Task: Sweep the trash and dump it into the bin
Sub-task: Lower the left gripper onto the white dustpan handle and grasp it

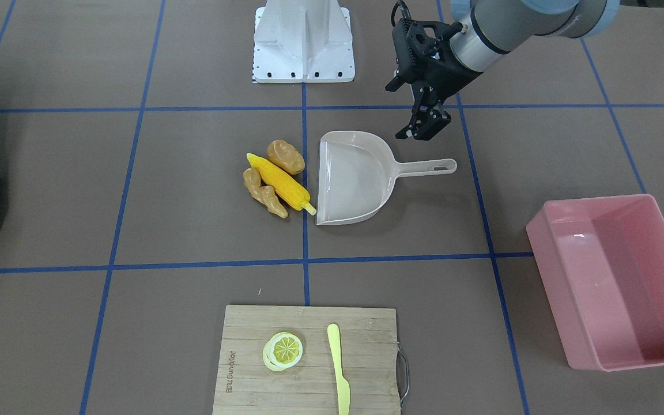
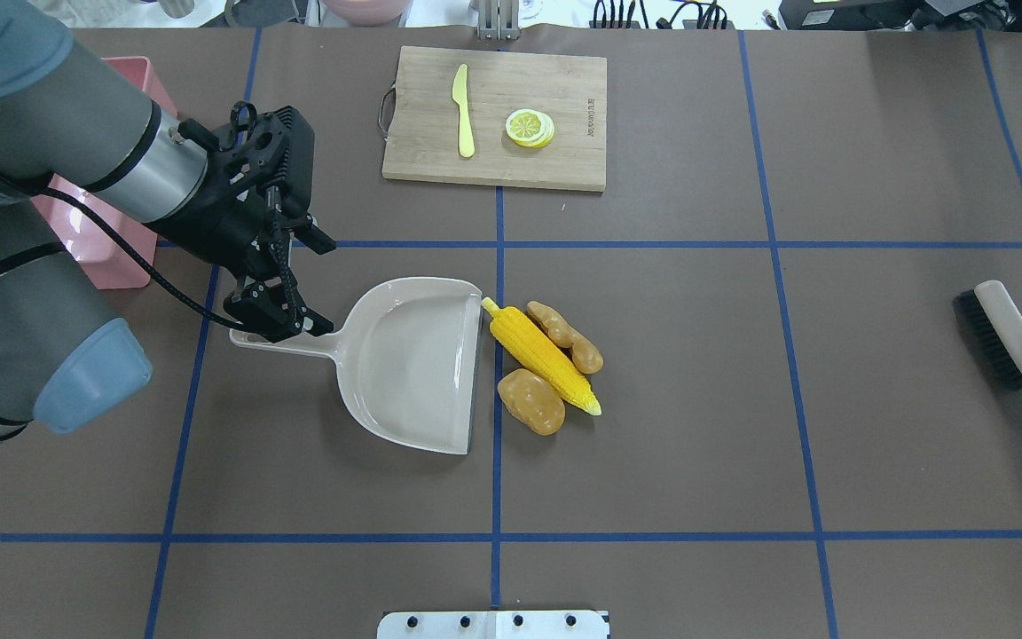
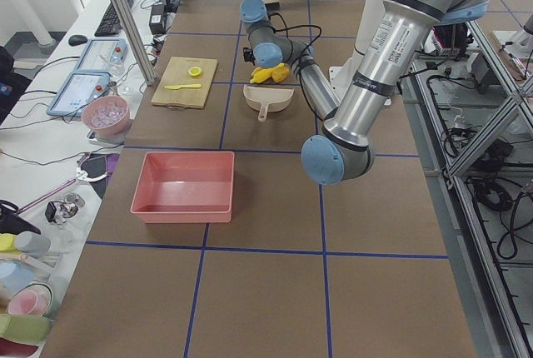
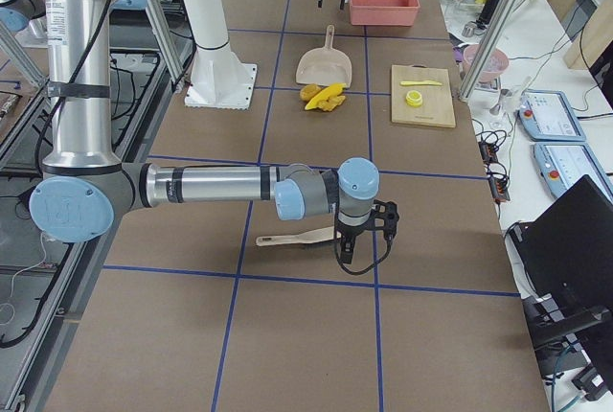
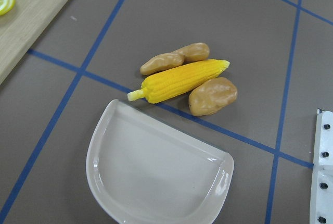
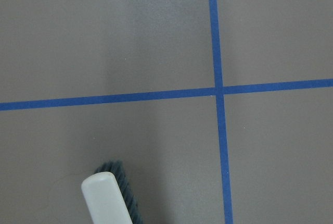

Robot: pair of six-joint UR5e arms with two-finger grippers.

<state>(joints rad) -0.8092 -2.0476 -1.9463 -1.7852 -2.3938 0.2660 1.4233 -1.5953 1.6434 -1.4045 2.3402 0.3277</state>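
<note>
The trash lies in a tight pile mid-table: a yellow corn cob [image 1: 283,184], a tan ginger root [image 1: 264,193] and a brown-orange potato [image 1: 286,157], right at the mouth of the beige dustpan [image 1: 355,178]. The wrist view shows the corn [image 5: 182,81] just off the dustpan lip [image 5: 156,172]. My left gripper [image 2: 285,319] hovers open over the dustpan handle [image 2: 298,342], holding nothing. The pink bin [image 1: 557,271] stands beyond the handle end. My right gripper [image 4: 362,257] hangs over a brush [image 4: 297,237]; it is open.
A wooden cutting board [image 1: 251,346] with a lemon slice [image 1: 283,350] and a yellow knife [image 1: 338,369] sits on the side away from the robot. The brush [image 2: 1003,342] lies at the far right edge. The white robot base [image 1: 303,40] stands behind the dustpan.
</note>
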